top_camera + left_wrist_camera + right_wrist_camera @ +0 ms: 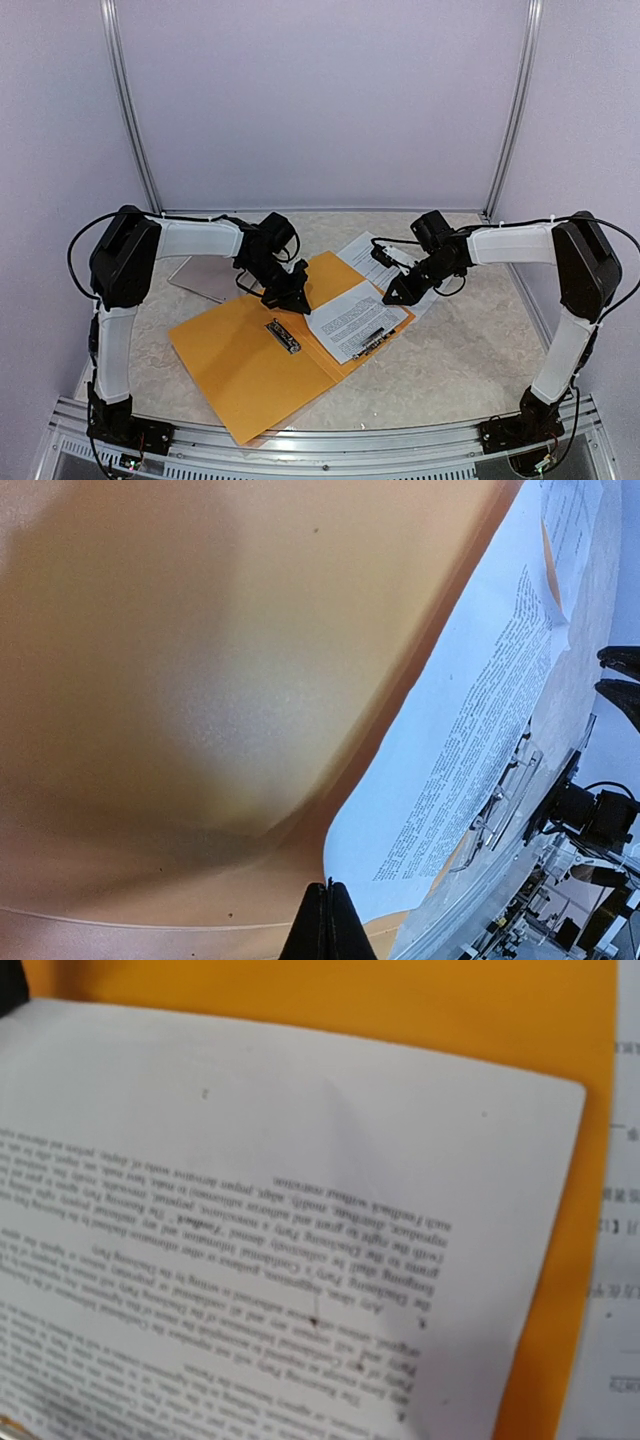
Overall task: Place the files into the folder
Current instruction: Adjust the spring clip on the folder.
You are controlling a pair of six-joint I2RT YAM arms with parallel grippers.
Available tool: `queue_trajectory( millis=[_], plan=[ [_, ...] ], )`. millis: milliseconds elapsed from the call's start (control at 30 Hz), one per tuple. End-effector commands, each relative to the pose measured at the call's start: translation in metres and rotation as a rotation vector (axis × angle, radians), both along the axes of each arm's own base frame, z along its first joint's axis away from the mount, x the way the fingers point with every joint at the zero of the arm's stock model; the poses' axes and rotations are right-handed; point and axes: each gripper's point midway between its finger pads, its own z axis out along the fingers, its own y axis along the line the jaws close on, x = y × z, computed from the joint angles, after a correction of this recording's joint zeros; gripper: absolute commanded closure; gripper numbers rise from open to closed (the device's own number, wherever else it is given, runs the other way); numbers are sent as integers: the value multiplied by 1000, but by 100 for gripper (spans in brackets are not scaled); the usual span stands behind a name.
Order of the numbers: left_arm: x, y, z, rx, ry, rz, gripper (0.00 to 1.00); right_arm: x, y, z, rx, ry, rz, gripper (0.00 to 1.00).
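Filing papers into the open orange folder (250, 365), with one sheet (350, 318) already lying on its right half.
Resting the left claw (294, 299), tips together, by the fold; poising the right claw (400, 290) over that sheet's far edge, slightly open. Next, probably fetching the second sheet (358, 250) from the table (470, 330) beyond. Small black print, too blurred to read; no brand seen.
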Motion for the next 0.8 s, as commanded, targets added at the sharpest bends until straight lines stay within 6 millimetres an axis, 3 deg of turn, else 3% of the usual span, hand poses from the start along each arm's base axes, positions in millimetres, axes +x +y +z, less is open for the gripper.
queue_trajectory(
  millis=[0,567,767],
  plan=[
    [-3,-4,13,-17,-26,16,100,-3,3,-1,-7,1,9,85],
    [-14,4,12,7,-23,12,100,-3,3,-2,-10,6,10,85],
    [-18,4,9,18,-20,6,96,-3,3,-2,-13,7,9,85]
  ],
)
